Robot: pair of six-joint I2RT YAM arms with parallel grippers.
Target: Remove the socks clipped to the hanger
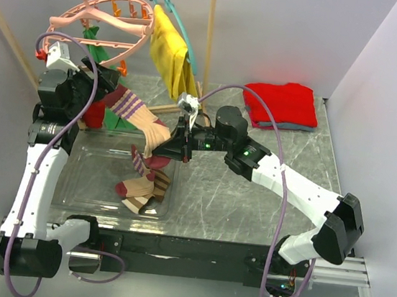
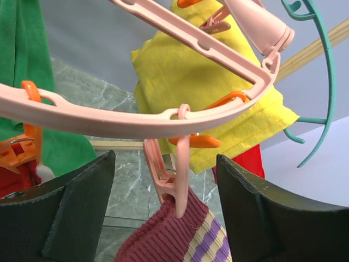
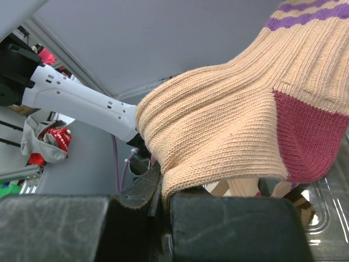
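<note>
A round hanger (image 2: 82,117) of smooth pink plastic, built as a flat ring with spokes, is seen hung above the left rear of the counter (image 1: 250,198), whose surface is a grey, marble-veined slab. A narrow pink clip (image 2: 180,174) is hung from the ring, and the maroon ribbed cuff of a striped sock (image 2: 174,240) is pinched in it. The sock is knitted in beige rib with purple bands and a maroon heel; it is stretched from the clip down and to the right.

The left claw (image 2: 166,164) is held with its dark, blocky fingers wide apart, one on each side of the clip, with neither seen to touch it. The right claw (image 3: 163,218) is clamped on the foot end of the striped sock, the knit being folded over its closed fingers.

A shallow tray (image 1: 86,178) of clear plastic with rounded corners is placed on the counter beneath the stretched sock; several loose socks (image 1: 139,188), striped in beige, brown and maroon, are piled at its right side.

A yellow woven garment (image 2: 207,82) is draped on a thin teal hanger (image 2: 322,71) just beside the ring, and a green cloth (image 2: 22,65) is hung to its left. A folded red cloth (image 1: 280,101) is laid at the far right of the counter.
</note>
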